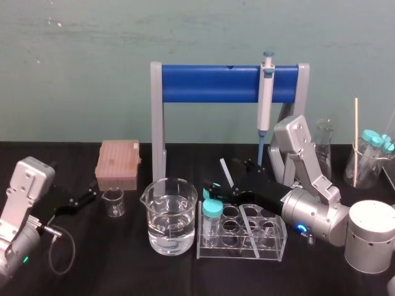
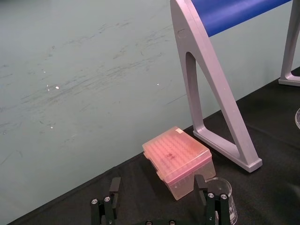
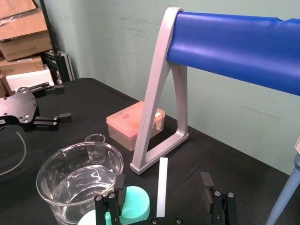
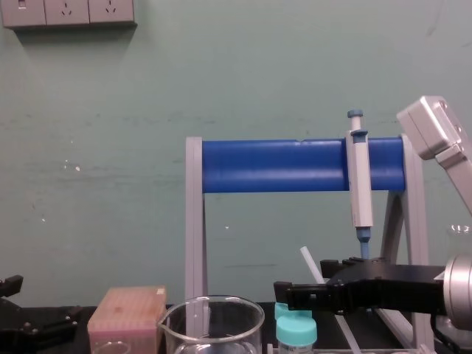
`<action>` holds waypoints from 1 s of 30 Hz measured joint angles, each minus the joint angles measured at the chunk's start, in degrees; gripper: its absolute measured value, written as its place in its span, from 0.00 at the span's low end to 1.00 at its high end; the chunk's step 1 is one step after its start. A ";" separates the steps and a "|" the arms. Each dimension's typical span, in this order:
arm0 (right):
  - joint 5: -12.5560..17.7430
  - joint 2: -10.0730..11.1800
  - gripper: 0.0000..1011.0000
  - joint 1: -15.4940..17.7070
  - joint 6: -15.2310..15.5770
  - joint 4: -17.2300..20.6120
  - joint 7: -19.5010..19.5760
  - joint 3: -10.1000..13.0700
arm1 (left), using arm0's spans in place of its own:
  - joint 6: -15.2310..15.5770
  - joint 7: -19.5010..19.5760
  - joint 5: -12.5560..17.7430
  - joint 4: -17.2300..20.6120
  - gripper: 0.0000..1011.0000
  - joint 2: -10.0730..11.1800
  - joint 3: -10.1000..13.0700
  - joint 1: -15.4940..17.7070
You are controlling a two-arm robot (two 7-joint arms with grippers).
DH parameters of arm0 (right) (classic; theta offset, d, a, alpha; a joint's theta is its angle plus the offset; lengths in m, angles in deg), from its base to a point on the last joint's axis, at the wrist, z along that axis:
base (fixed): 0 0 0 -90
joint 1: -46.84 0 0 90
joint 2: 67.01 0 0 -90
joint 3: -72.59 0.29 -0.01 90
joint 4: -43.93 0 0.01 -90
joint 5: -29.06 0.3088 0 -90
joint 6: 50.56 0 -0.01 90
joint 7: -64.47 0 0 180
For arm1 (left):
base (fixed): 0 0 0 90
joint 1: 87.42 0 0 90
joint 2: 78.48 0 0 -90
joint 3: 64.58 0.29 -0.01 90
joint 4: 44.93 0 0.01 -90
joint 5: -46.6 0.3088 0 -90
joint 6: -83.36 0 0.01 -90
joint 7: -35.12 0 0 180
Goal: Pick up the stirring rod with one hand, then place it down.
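Head view: the stirring rod (image 1: pixel 226 171) is seen leaning in the tube rack (image 1: pixel 271 248) at bench centre, top tilted a little left, lower part down among the rack's holes. The right gripper (image 1: pixel 231 179) is set around the upper part, w/ a capped tube (image 1: pixel 212 217) and the large beaker (image 1: pixel 170 216) just to its left. The left gripper (image 1: pixel 77 198) is parked at the left edge, near the pink tip box (image 1: pixel 118 163).

Left wrist view: the jaws of the left gripper (image 2: pixel 158 187) are shown spread, nothing btw. them.

Right wrist view: what the head view leaves unclear is settled here. The jaws of the right gripper (image 3: pixel 163 183) are apart, w/ the rod (image 3: pixel 162 187) approx. midway and touched by neither.

Chest view: the rod's (image 4: pixel 313 267) slant is given side-on, not readable from the wrist view. The rod crosses the right gripper (image 4: pixel 289 295), w/ the pipette (image 4: pixel 361 184) hanging just to the right.

Risks, as judged: the grip is not yet made. If the jaws are closed off-centre, the thin, smooth rod could be pushed aside or could slip. If it is lifted straight up rather than along the slant, the lower end could catch and the light rack be dragged or tipped. The capped tube could be knocked, as it stands close by.
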 joint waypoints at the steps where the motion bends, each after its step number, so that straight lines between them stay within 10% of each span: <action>1: 0.00 0.01 0.99 0.00 0.00 0.00 0.00 0.00 | 0.00 0.00 0.00 0.00 0.99 0.00 0.00 0.00; 11: 0.23 0.05 0.92 0.04 -0.03 0.07 0.00 0.01 | 0.00 0.00 0.00 0.00 0.99 0.00 0.00 0.00; 30: 0.37 0.11 0.34 0.11 -0.05 0.17 0.01 0.02 | 0.00 0.00 0.00 0.00 0.99 0.00 0.00 0.00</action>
